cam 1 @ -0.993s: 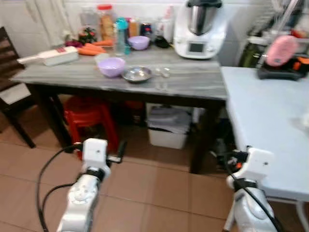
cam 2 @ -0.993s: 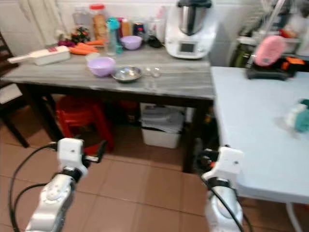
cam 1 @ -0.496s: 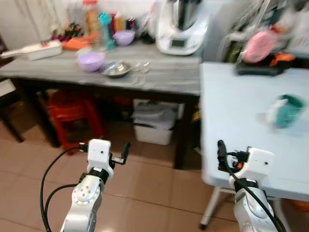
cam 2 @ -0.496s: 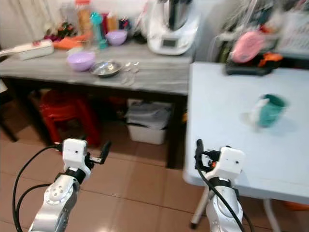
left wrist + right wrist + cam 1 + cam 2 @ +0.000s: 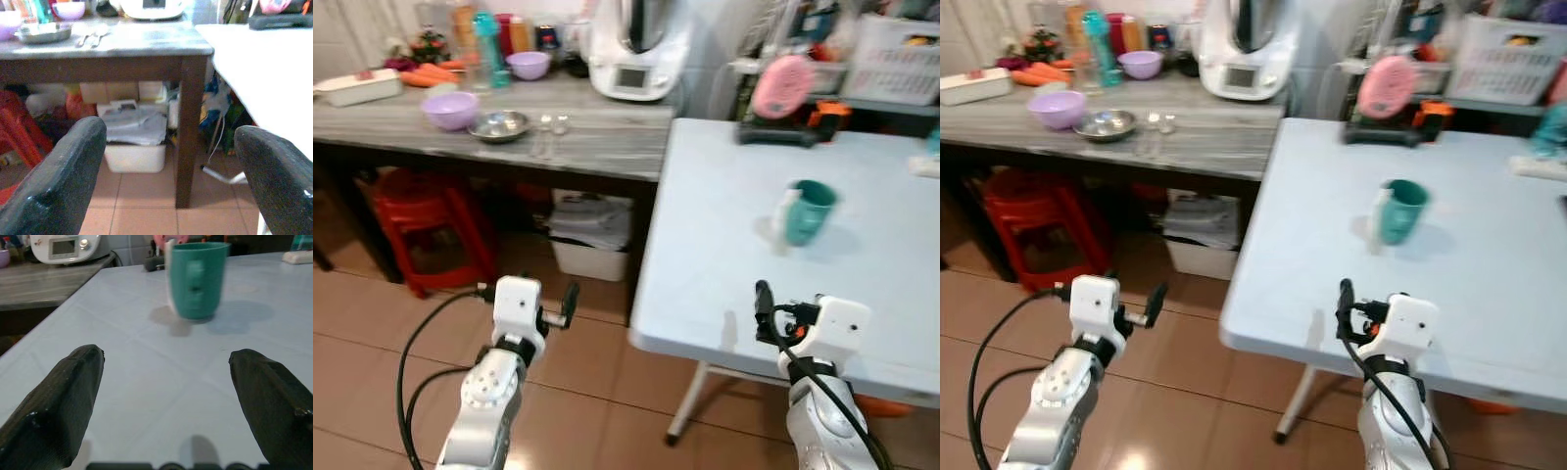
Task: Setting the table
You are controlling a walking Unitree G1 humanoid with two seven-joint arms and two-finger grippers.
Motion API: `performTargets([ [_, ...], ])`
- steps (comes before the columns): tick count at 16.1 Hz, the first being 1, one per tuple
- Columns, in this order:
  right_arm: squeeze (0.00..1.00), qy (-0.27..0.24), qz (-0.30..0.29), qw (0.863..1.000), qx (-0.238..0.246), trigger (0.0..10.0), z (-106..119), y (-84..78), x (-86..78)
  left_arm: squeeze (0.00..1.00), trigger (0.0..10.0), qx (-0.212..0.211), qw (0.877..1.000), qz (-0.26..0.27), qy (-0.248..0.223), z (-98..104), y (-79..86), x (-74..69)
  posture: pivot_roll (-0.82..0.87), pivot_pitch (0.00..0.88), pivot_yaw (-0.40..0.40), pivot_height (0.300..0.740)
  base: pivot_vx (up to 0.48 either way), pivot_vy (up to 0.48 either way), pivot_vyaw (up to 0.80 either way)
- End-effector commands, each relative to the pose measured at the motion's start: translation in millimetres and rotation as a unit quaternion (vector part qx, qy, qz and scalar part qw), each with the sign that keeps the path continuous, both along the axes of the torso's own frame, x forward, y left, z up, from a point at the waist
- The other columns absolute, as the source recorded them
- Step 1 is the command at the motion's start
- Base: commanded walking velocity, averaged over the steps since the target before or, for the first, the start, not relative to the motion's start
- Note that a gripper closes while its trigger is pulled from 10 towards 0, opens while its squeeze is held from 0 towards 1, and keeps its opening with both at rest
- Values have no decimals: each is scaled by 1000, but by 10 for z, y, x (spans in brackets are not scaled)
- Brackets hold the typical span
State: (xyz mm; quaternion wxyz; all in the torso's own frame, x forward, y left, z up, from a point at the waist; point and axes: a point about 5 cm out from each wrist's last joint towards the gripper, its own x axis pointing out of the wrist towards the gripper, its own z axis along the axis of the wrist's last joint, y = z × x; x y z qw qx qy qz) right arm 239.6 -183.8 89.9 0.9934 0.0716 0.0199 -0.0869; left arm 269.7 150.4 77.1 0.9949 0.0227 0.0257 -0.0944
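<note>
Mug point(image 5: 806, 211) in teal stands upright near the middle of the pale blue table point(image 5: 724, 264), well back from the near edge, with something white just beside it that is too blurred to name. The right gripper point(image 5: 166, 406) hovers over the table's near edge with its fingers spread wide, the mug dead ahead between them but well apart; the left gripper point(image 5: 171, 181) hangs over the tiled floor point(image 5: 372, 304), fingers also apart, facing the wooden table point(image 5: 607, 137) and the white bin point(image 5: 590, 250) beneath it. The likeliest slip, I judge, is a reach that comes in too fast or too low: a finger would strike the mug's side and tip it or push it away across the smooth top, knocking the white thing too. Walking closer risks bumping the table's rim or its slanted leg point(image 5: 690, 416). Room is generous on the blue top around the mug, while the left arm has open floor, bounded by the dark table leg and the red stool point(image 5: 431, 230).
</note>
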Motion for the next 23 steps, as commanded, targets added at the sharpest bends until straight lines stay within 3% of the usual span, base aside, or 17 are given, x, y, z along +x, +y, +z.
performTargets([
  [1, 0, -4, 9, 1000, 6, 10000, 15, 71, 20, 0, 10000, 5, 1000, 10, 3, -4, 84, -11, 6, 0, 7, 740, 0, -386, 0],
  [13, 0, -3, 19, 1000, 0, 10000, 7, 90, 15, 0, 10000, -28, 998, -48, -6, 43, -42, -45, 4, 0, 2, 740, 0, 0, 0],
  [18, 0, -3, 21, 1000, -2, 10000, 9, 90, 22, 0, 10000, -37, 998, -59, -4, 48, -60, -43, 4, 0, 2, 740, 0, 0, -569],
  [23, 0, -15, 24, 999, -14, 10000, 61, 88, 73, 0, 10000, -58, 995, -81, -9, 88, -94, -29, 5, 0, -5, 740, 0, 0, 0],
])
